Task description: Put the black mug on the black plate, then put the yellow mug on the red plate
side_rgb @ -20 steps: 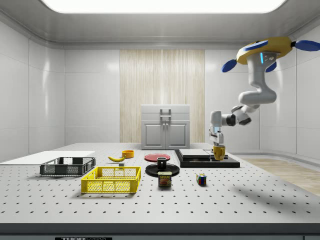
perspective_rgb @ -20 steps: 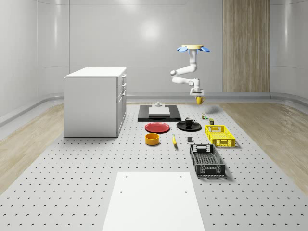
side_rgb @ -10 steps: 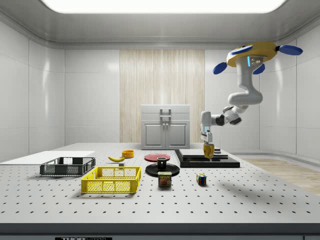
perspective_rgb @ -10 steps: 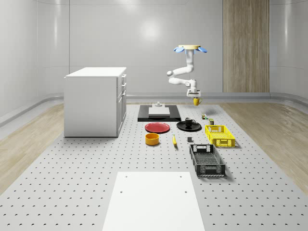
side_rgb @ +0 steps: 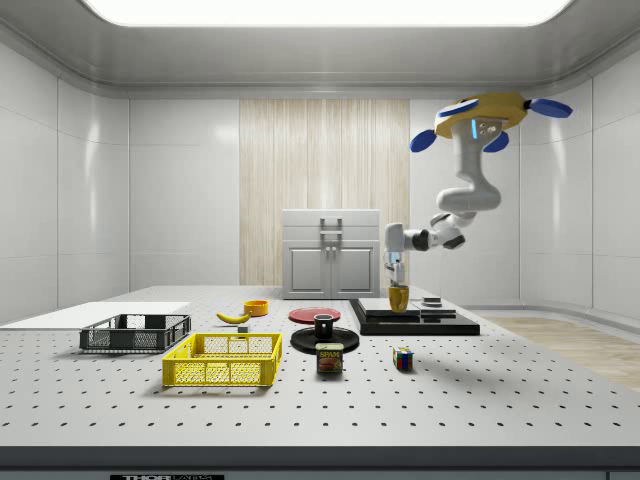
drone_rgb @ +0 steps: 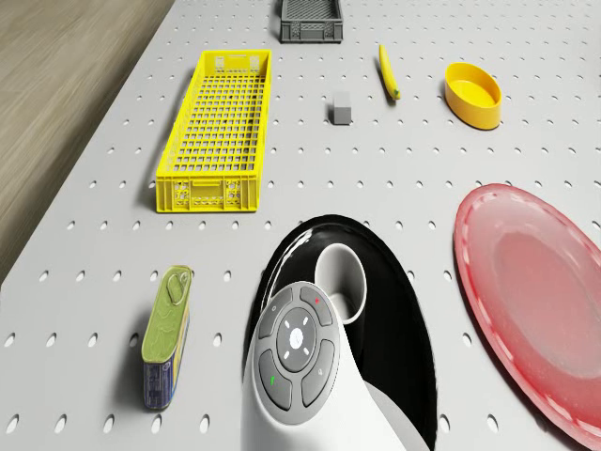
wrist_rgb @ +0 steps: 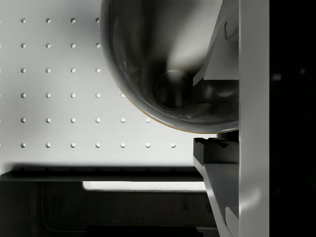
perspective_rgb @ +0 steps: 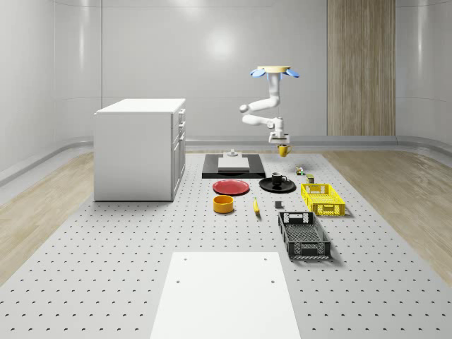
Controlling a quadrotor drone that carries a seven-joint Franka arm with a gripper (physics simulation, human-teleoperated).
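The tool (side_rgb: 398,283) is clamped on the rim of the yellow mug (side_rgb: 399,298), which hangs upright in the air below it, clear of the bench (perspective_rgb: 106,268). In the wrist view the mug's dark inside (wrist_rgb: 168,74) sits against one finger (wrist_rgb: 217,153), with the perforated bench top beneath. In the whole-scene view the yellow mug (perspective_rgb: 283,150) hangs above and just behind the black plate (perspective_rgb: 277,186), near the black slab (perspective_rgb: 233,167) at the far side of the bench.

The arm bends up from the tool to the drone (side_rgb: 487,110), which hovers high over the far part of the bench, toward the side view's right; in the whole-scene view the drone (perspective_rgb: 274,70) is above the mug and the slab.

The black mug (perspective_rgb: 277,179) already stands upright on the black plate. The red plate (perspective_rgb: 231,187) lies bare just beside the black plate, toward the whole-scene view's left. In the drone view the red plate (drone_rgb: 531,301) and black plate (drone_rgb: 413,319) lie side by side, apart.

Nearer the camera in the whole-scene view are an orange bowl (perspective_rgb: 223,204), a banana (perspective_rgb: 256,206) and a small grey block (perspective_rgb: 278,205). A yellow crate (perspective_rgb: 323,198) and a black crate (perspective_rgb: 304,235) stand toward that view's right. A tin can (drone_rgb: 167,334) stands upright near the black plate, and a colour cube (side_rgb: 403,359) sits close by. A white cabinet (perspective_rgb: 140,148) stands at the whole-scene view's left
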